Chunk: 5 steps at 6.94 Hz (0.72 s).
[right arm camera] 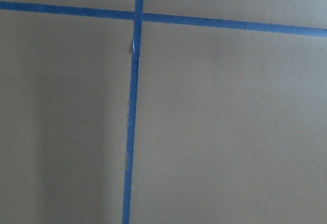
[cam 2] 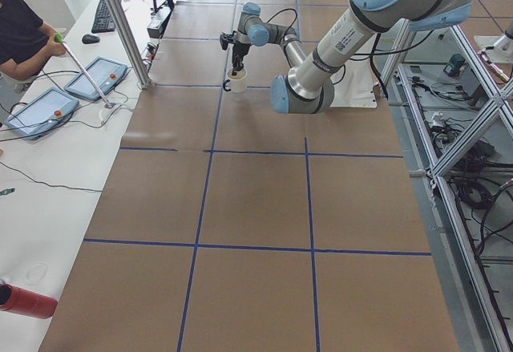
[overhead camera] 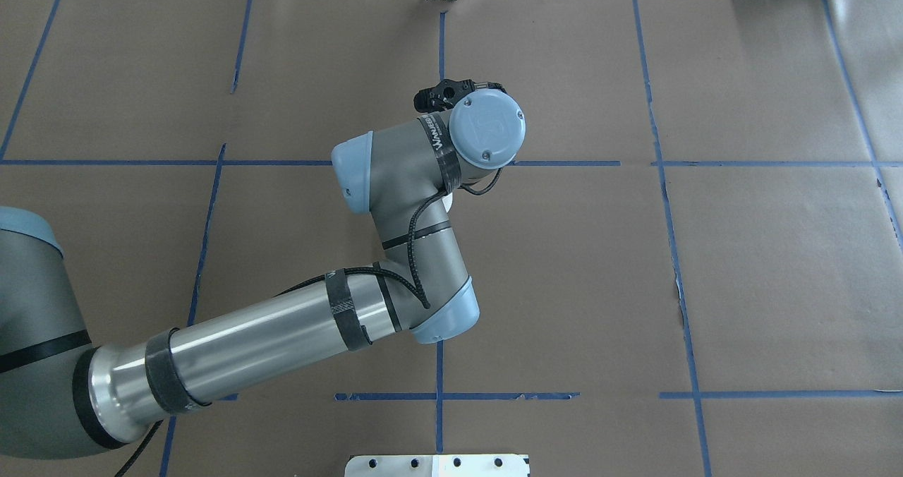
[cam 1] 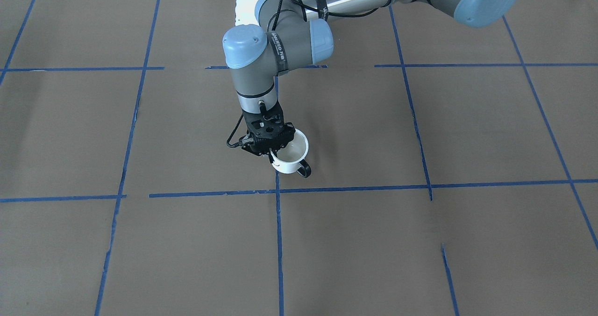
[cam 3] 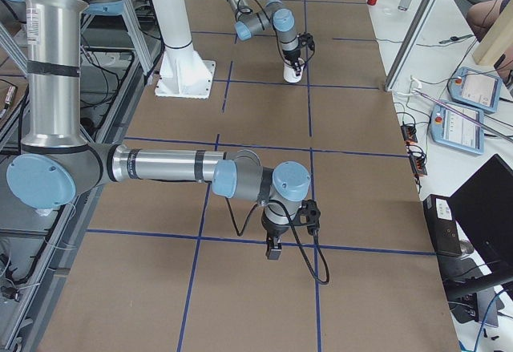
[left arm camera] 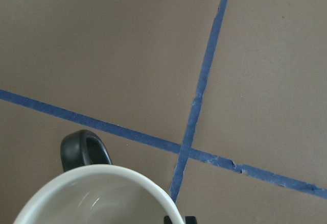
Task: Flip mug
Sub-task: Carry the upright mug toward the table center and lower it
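The white mug (cam 1: 293, 154) is held mouth up near the table's middle, by a blue tape crossing, its black handle (cam 1: 304, 168) pointing away from the robot. My left gripper (cam 1: 271, 151) comes down at a tilt on the mug's rim and looks shut on it, one finger inside the cup. The left wrist view shows the cream inside (left arm camera: 97, 198) and the handle (left arm camera: 84, 150). The mug also shows in the exterior left view (cam 2: 236, 84) and the exterior right view (cam 3: 295, 75). My right gripper (cam 3: 274, 249) hangs well above the paper, far from the mug; I cannot tell its state.
Brown paper with a blue tape grid (cam 1: 279, 192) covers the table. A person and control tablets (cam 2: 96, 78) are at the side bench in the exterior left view. A red bottle stands on that bench. The white arm base (cam 3: 184, 79) stands at the robot's side.
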### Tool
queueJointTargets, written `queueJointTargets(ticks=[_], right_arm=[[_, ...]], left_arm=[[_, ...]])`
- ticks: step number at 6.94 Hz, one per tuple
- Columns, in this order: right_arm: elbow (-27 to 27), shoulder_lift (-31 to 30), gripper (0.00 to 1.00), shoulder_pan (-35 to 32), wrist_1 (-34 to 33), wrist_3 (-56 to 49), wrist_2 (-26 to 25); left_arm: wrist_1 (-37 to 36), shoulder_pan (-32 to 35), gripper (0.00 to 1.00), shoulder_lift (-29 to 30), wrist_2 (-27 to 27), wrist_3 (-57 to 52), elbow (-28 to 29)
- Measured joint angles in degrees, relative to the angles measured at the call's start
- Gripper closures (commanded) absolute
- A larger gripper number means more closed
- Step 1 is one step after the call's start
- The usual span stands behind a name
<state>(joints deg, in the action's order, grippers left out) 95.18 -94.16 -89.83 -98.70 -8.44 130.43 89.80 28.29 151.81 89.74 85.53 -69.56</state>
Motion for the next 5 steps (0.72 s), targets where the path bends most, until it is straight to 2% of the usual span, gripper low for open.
queueJointTargets(ticks=[5], right_arm=[[0.0,0.0,0.0,0.0,0.0,0.0,0.0]], left_arm=[[-0.25,-0.99,1.0,1.97,-2.84,-3.09,2.6]])
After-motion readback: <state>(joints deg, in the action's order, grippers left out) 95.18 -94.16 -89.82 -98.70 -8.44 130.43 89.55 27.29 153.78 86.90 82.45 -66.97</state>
